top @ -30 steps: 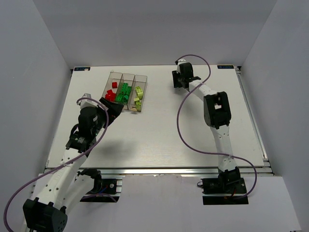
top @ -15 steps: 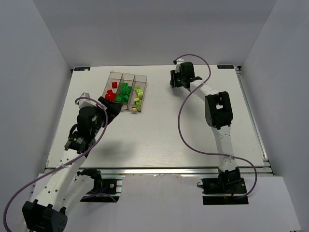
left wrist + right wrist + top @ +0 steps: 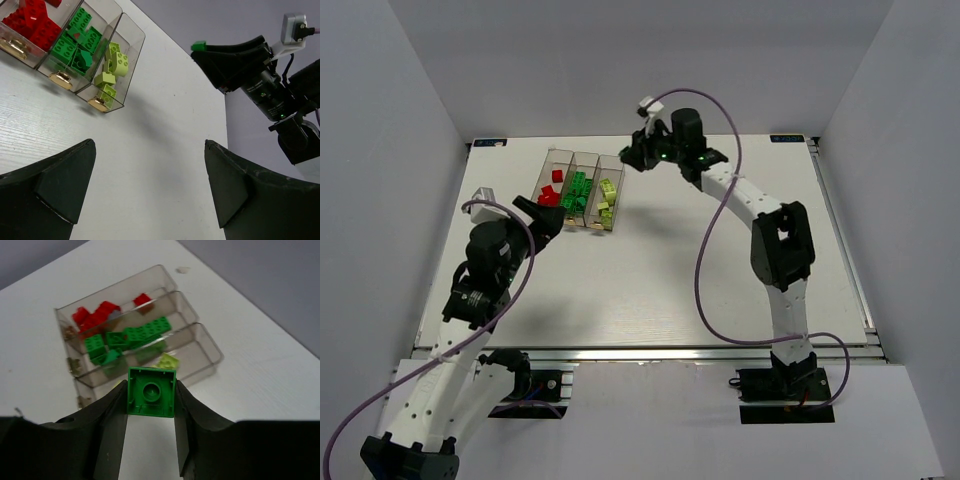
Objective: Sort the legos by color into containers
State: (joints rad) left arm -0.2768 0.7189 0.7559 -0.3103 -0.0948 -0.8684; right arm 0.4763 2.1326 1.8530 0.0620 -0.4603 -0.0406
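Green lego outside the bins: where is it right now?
The green lego is clamped in the right pincer, centre of the right wrist view, raised beside the yellow-green bin.

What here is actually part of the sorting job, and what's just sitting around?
Part of the job: green brick, held by the right gripper; three joined clear bins; red bricks, dark green bricks and pale yellow-green bricks inside them; left gripper, open.
Just there: white table; purple cables.

a white table (image 3: 650, 280) stands between grey walls (image 3: 390, 150), with a metal rail (image 3: 650, 352) along its near edge.
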